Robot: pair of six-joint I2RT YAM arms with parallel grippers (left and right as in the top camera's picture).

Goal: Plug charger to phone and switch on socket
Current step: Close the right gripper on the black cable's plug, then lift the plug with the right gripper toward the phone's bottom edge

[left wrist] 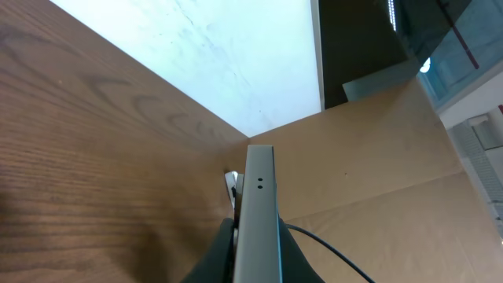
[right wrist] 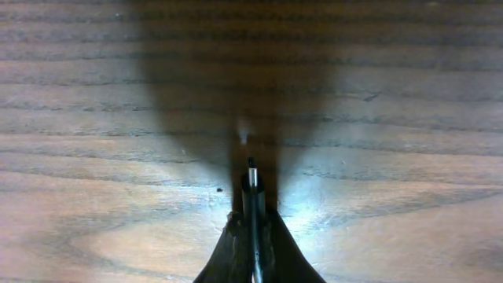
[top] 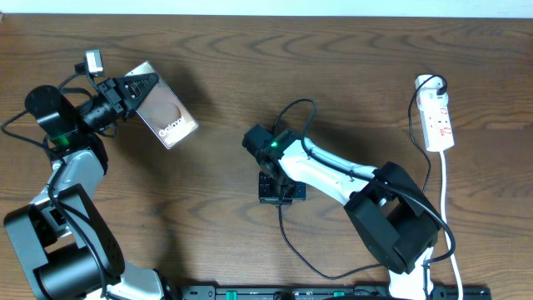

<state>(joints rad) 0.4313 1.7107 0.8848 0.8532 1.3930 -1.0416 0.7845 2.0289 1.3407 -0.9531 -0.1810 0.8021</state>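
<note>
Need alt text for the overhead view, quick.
The left end effector holds the phone at upper left; the right end effector, shut on the charger, points down at mid-table. The socket lies far right.

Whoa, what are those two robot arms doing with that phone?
The left pincer is holding the phone at a tilt near the far left of the wooden table. The right pincer is shut on the charger near its plug tip, mid-table, well apart from the phone, so it isn't plugged in yet. The white socket lies untouched at the right.
</note>
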